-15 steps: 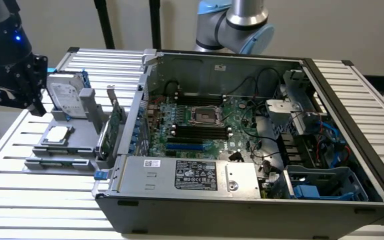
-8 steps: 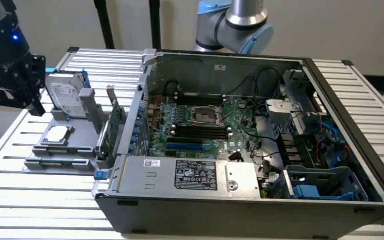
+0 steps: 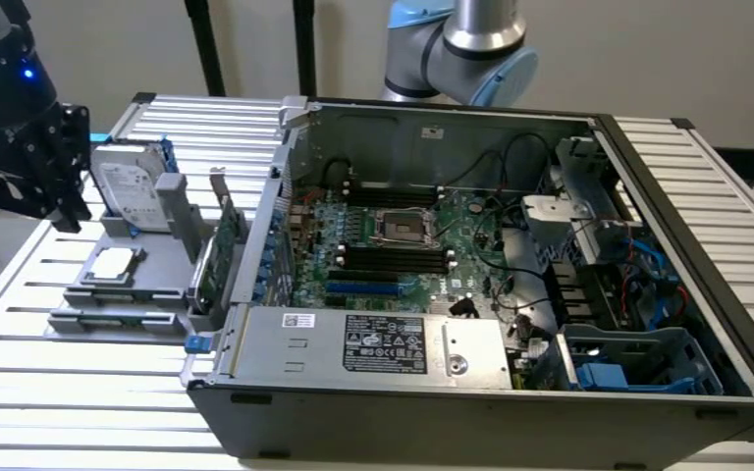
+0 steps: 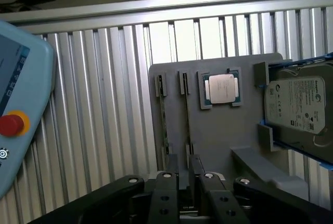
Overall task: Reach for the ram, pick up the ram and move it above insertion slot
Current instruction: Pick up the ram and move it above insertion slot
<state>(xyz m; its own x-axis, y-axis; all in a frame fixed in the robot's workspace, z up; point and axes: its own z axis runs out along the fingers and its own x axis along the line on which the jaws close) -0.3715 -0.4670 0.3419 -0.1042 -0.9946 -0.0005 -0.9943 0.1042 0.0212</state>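
Note:
Two thin ram sticks stand on edge in slots of the grey holder (image 4: 229,135). One ram (image 4: 187,112) runs straight toward my fingertips, the other (image 4: 162,114) lies just beside it. My gripper (image 4: 184,174) hovers over the near end of the first stick, and a narrow gap shows between its black fingers (image 4: 166,193). Nothing is held. In the exterior view the gripper (image 3: 66,211) hangs at the far left above the holder (image 3: 115,294), well away from the open computer case (image 3: 482,392). The black insertion slots (image 3: 391,257) lie on the motherboard inside that case.
The holder also carries a silver hard drive (image 4: 296,104) and a square processor chip (image 4: 221,88). A wider green card (image 3: 227,250) stands upright between holder and case. A teach pendant with a red button (image 4: 11,124) lies on the slatted aluminium table (image 4: 104,104).

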